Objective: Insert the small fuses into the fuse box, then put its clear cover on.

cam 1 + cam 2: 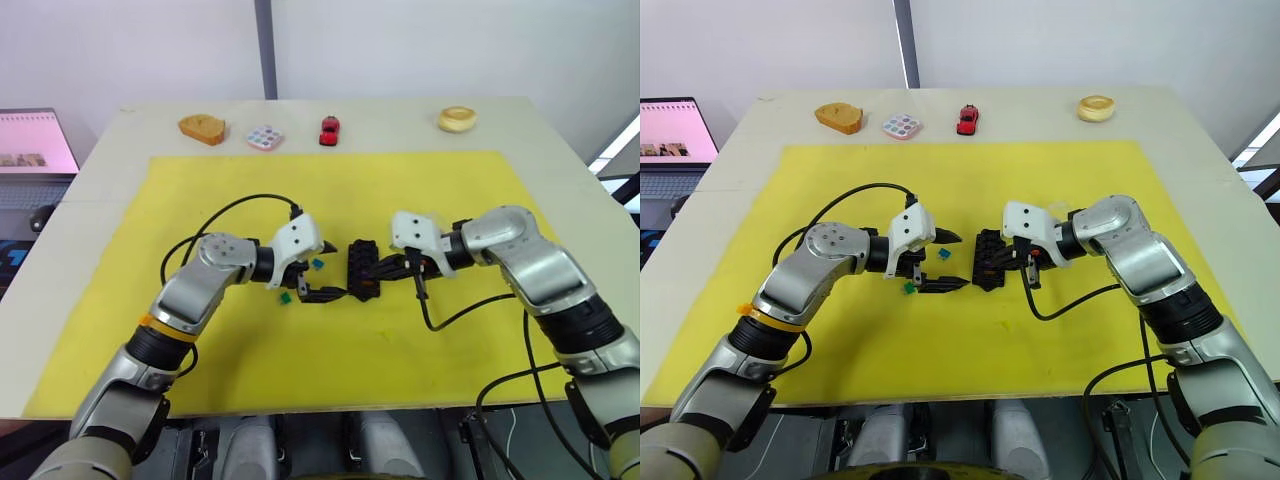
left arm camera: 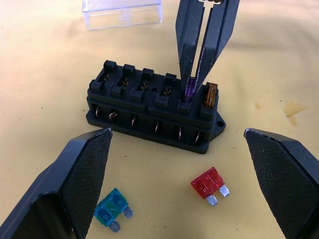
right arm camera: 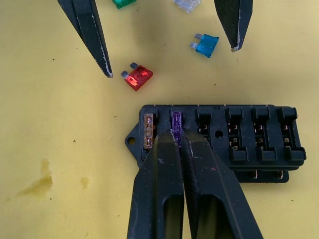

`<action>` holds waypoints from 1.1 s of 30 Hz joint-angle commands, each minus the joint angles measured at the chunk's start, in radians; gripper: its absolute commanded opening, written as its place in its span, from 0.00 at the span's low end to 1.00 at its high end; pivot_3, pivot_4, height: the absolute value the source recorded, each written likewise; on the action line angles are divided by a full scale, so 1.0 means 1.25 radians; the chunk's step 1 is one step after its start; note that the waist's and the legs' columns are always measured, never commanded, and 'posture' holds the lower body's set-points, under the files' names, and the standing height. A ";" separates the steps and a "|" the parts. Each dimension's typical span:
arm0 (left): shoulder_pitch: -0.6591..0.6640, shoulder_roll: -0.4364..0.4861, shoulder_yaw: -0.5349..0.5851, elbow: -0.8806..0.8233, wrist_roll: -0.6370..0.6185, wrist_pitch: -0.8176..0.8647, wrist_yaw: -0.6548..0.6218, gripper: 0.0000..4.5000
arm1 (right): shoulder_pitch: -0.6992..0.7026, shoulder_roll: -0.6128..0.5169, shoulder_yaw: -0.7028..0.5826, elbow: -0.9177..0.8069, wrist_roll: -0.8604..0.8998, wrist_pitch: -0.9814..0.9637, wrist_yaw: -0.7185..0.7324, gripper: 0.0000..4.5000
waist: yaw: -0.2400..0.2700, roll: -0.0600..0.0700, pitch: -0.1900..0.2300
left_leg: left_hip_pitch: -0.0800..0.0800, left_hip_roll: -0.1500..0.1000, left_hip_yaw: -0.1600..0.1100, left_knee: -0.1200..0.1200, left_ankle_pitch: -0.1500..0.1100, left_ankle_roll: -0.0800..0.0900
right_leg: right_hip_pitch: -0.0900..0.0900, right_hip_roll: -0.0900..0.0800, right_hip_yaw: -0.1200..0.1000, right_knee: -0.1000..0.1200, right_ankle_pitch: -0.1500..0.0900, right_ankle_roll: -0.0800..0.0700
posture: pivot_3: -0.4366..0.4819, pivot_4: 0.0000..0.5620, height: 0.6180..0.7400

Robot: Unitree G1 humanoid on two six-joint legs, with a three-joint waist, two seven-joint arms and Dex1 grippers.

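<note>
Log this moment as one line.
right tool: shut on purple fuse, in fuse box slot | amber fuse: seated | left tool: open | clear cover: off

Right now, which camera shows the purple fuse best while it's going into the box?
The left wrist view: the purple fuse stands side-on in the fuse box, pinched by the right gripper. The right wrist view shows just its top edge past the fingers. In the head views it is too small to see.
</note>
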 commanded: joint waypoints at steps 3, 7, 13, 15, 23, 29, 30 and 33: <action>-0.009 0.005 0.009 -0.017 0.004 -0.012 0.002 1.00 | -0.006 -0.001 0.000 0.009 -0.012 0.029 -0.009 0.00 | 0.000 0.000 0.000 | 0.000 0.000 0.000 0.000 0.000 0.000 | 0.000 0.000 0.000 0.000 0.000 0.000 | 0.48 0.27 1.00; -0.010 0.005 0.009 -0.015 0.005 -0.012 0.001 1.00 | -0.012 0.000 -0.009 0.005 -0.002 0.034 -0.012 0.00 | 0.000 0.000 0.000 | 0.000 0.000 0.000 0.000 0.000 0.000 | 0.000 0.000 0.000 0.000 0.000 0.000 | 0.48 0.27 1.00; -0.008 0.004 0.009 -0.019 0.004 -0.010 0.003 1.00 | -0.015 0.000 -0.012 0.004 0.003 0.034 -0.013 0.41 | 0.001 0.000 0.000 | 0.000 0.000 0.000 0.000 0.000 0.000 | 0.000 0.000 0.000 0.000 0.000 0.000 | 0.48 0.27 1.00; -0.008 0.005 0.010 -0.020 0.004 -0.010 0.004 1.00 | -0.016 0.000 -0.013 0.004 0.004 0.033 -0.015 0.41 | 0.001 0.000 0.000 | 0.000 0.000 0.000 0.000 0.000 0.000 | 0.000 0.000 0.000 0.000 0.000 0.000 | 0.48 0.27 1.00; -0.009 0.005 0.009 -0.019 0.004 -0.009 0.003 1.00 | -0.035 0.000 -0.029 0.011 0.015 0.037 -0.013 0.41 | 0.001 0.000 0.000 | -0.001 0.000 0.000 0.000 0.000 0.000 | -0.001 0.000 0.000 0.000 0.000 0.000 | 0.48 0.27 1.00; -0.010 0.004 0.009 -0.017 0.005 -0.013 0.003 1.00 | -0.046 0.001 -0.043 0.008 0.025 0.036 -0.013 0.41 | 0.001 0.000 0.000 | -0.001 0.000 0.000 0.000 0.000 0.000 | -0.001 0.000 0.000 0.000 0.000 0.000 | 0.48 0.27 1.00; -0.010 0.004 0.009 -0.016 0.006 -0.013 0.003 1.00 | -0.047 0.002 -0.044 0.008 0.026 0.036 -0.013 0.41 | 0.001 0.000 0.000 | -0.001 0.000 0.000 0.000 0.000 0.000 | -0.001 0.000 0.000 0.000 0.000 0.000 | 0.48 0.27 1.00; -0.011 0.003 0.008 -0.015 0.006 -0.015 0.003 1.00 | -0.050 0.003 -0.052 0.003 0.033 0.041 -0.011 0.41 | 0.001 0.000 0.000 | -0.001 0.000 0.000 0.000 0.000 0.000 | -0.001 0.000 0.000 0.000 0.000 0.000 | 0.48 0.27 1.00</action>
